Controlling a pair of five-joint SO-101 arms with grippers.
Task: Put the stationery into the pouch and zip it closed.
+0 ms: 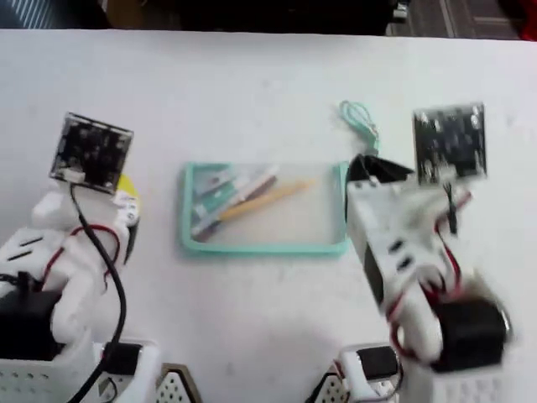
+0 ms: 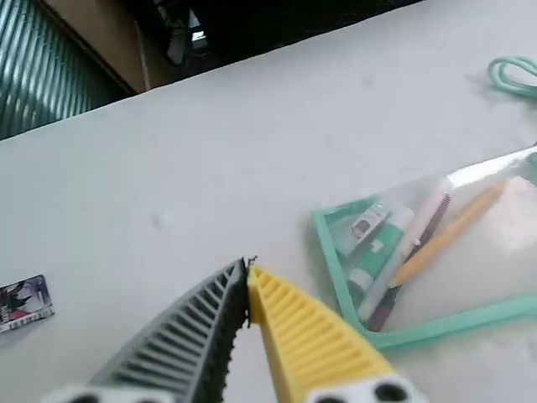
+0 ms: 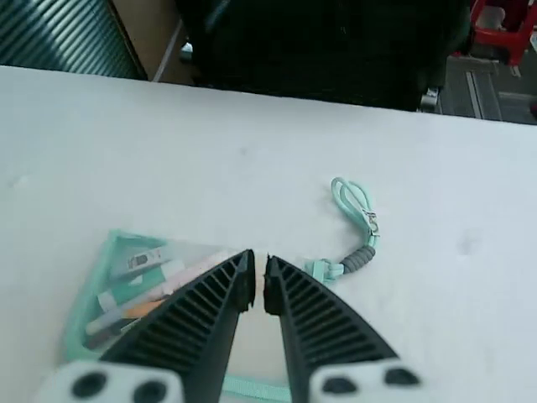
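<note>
A clear pouch with a mint-green border point(image 1: 260, 248) lies flat in the middle of the white table. Pens, a yellow pencil and other stationery point(image 1: 243, 197) lie inside it. My left gripper point(image 2: 247, 270), one finger grey and one yellow, is shut on nothing and hovers left of the pouch point(image 2: 336, 269). My right gripper point(image 3: 258, 270) has its black fingers nearly touching, holding nothing, over the pouch's right end point(image 1: 373, 172). The zipper pull point(image 3: 323, 269) sits just beside its tips. The stationery point(image 3: 143, 285) shows through the pouch wall point(image 3: 92, 285).
A mint-green wrist cord point(image 1: 359, 117) trails from the pouch's right end toward the back of the table point(image 3: 357, 201). A small printed card point(image 2: 21, 298) lies on the table to the left. Both arm bases stand at the front edge.
</note>
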